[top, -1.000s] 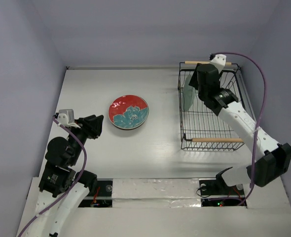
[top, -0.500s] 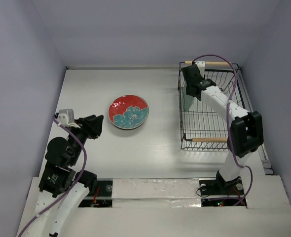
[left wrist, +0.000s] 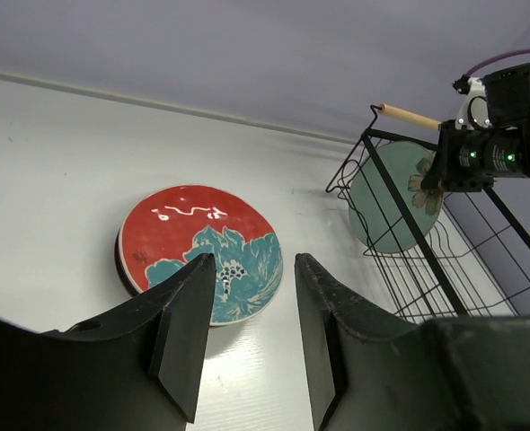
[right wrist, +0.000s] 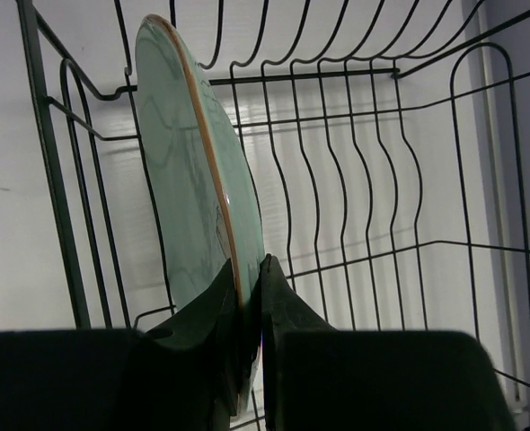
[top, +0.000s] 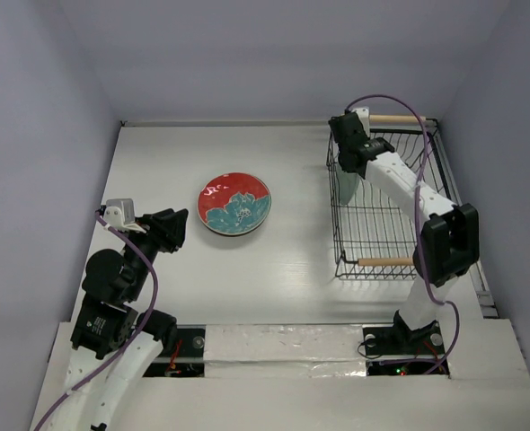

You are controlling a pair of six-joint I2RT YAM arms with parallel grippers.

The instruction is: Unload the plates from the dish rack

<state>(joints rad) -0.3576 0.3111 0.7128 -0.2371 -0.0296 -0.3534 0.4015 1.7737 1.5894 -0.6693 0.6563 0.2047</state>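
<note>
Pale green plate point(right wrist: 189, 197) — rim clamped by R gripper point(right wrist: 250, 269); L gripper point(left wrist: 253, 267) jaws apart.

Left arm point(top: 103, 382): white link shells, black joint housings. Left gripper point(left wrist: 253, 268): matte black, broad wedge-shaped fingers point(left wrist: 180, 332), flat inner faces. White bracket block point(top: 119, 214) just behind gripper. Left purple cable point(top: 150, 278) runs from behind gripper back along arm.

Right arm point(top: 395, 175): same white shells, boxy black elbow joint point(top: 445, 242). Right gripper point(right wrist: 247, 269): black, smooth, tapered finger ends. Two green lights point(left wrist: 472, 155) on black wrist body behind it. Right purple cable point(top: 391, 97) arcs from wrist.
</note>
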